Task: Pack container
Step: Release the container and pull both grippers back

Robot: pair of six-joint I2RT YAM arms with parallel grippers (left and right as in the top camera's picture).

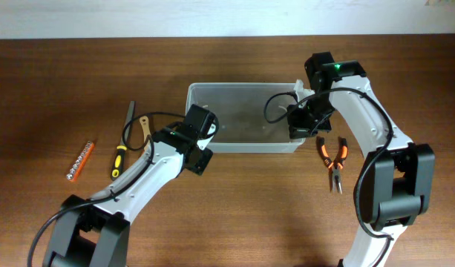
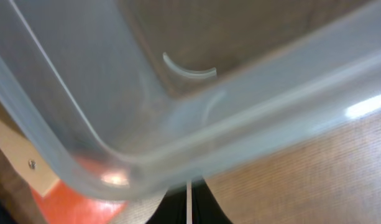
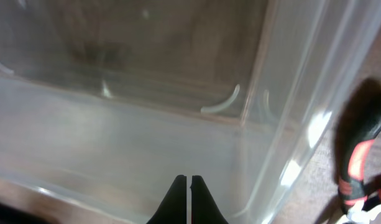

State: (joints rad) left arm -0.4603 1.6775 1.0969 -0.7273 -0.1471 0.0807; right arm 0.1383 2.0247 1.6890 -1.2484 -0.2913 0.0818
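Nearest to us, the left end effector [image 2: 189, 208] sits right at the near-left corner of the container [image 1: 242, 148], its fingertips pressed together with nothing between them, so closed and empty, the rounded plastic corner looming just above them in the wrist view. Off the container's right end, on its near side, a pair of orange-and-black pliers [image 1: 332, 157] lies flat on the tabletop [image 1: 272, 215], close to the tub but outside it. Well off the container's left end, a yellow-and-black file [image 1: 120, 154] waits, a tan-handled tool [image 1: 144, 127] of a kind I cannot make out lies between it and the tub, and further left again there is an orange strip of bits [image 1: 79, 162]. Now the tub itself: mid-tabletop, open mouth facing straight up, long axis running left to right across the tabletop, and through those clear walls I see only bare floor. So by my read the packing has hardly begun: nothing is in, and every tool remains to be loaded. At the container's right end the right end effector [image 3: 189, 199] hovers by the end wall, fingers shut tight on nothing, the corner of the tub filling its camera. Both arms flank the container, neither one carrying anything.
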